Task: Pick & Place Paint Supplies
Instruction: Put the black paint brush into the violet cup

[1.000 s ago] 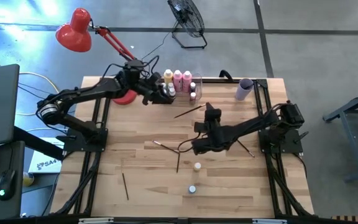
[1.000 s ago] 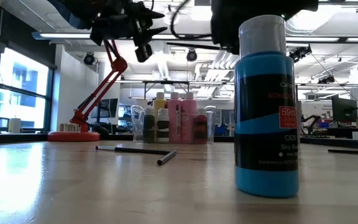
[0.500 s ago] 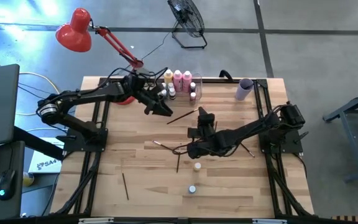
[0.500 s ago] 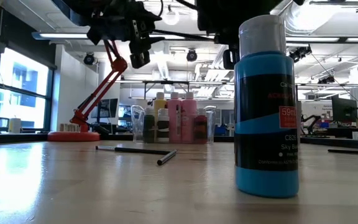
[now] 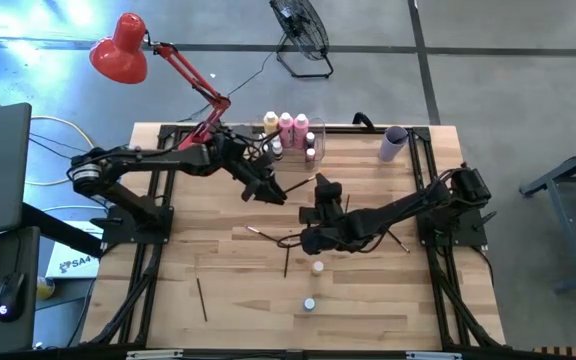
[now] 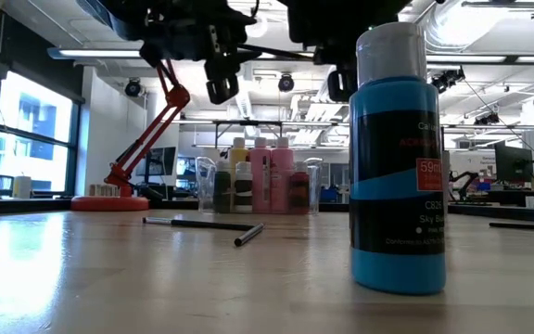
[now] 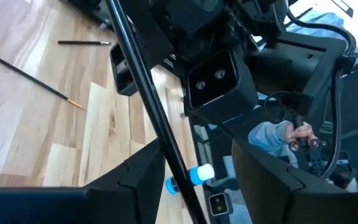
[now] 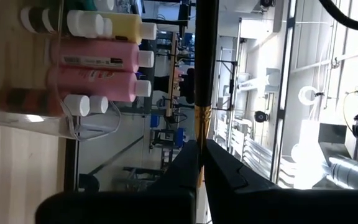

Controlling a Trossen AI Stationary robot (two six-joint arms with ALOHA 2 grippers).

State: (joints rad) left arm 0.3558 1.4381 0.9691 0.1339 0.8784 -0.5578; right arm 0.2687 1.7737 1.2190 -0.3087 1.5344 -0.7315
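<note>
Right gripper clamped shut on thin dark-and-wood paintbrush, mid-table; brush long axis runs between left gripper's part-open fingers, nothing gripped there yet. Left is nearer the clear plastic rectangular bin of paint bottles at the far edge, so looks like a handover.

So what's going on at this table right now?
Two robot arms are sorting paint supplies. The right hand is shut on a thin paintbrush above the middle of the table. The left hand is open with that brush's shaft between its fingers, perhaps for a handover. Pink and yellow bottles stand in the clear bin at the far edge. Two small bottles and other brushes lie loose.
</note>
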